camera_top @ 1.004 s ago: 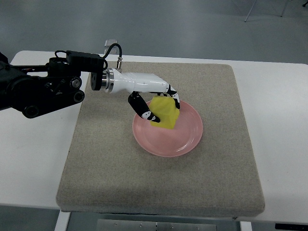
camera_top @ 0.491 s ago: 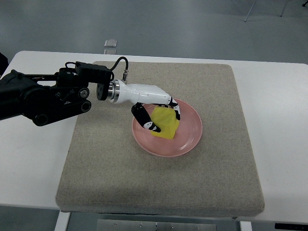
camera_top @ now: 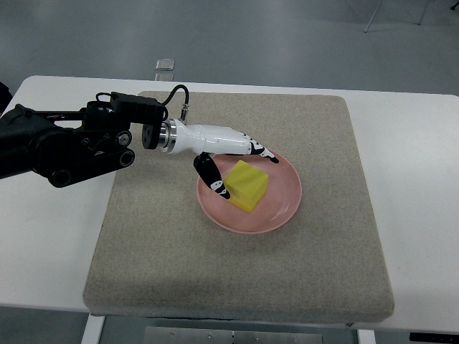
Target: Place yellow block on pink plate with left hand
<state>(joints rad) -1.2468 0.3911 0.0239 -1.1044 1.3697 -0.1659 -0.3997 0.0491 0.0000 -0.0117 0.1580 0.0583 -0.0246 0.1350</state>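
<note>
While the left robot hand (camera_top: 233, 161) reaches in over the pink plate (camera_top: 283, 204) from the plate's left side, its fingers (camera_top: 262, 152) are spread wide and hold nothing. One group of fingers stretches along the plate's far rim; a single black-and-white digit (camera_top: 214, 176) points down toward the plate's near-left edge. The yellow block (camera_top: 248, 185) sits on the plate, left of the plate's centre, lying flat with one corner pointing toward the near rim. It lies in the gap between the spread digits, close to the lower one; whether that digit touches the block cannot be told.

Left of the plate, the white forearm shell (camera_top: 204, 138) joins a silver wrist ring and then the black arm (camera_top: 57, 143), which enters from the picture's left edge. A black cable (camera_top: 176, 97) loops above the wrist.

The plate rests on a grey-beige mat (camera_top: 323, 272), which covers most of the white surface (camera_top: 416, 179). Beyond the mat's far edge, well away from the plate, a small pale object (camera_top: 164, 64) sits at the white surface's far edge.
</note>
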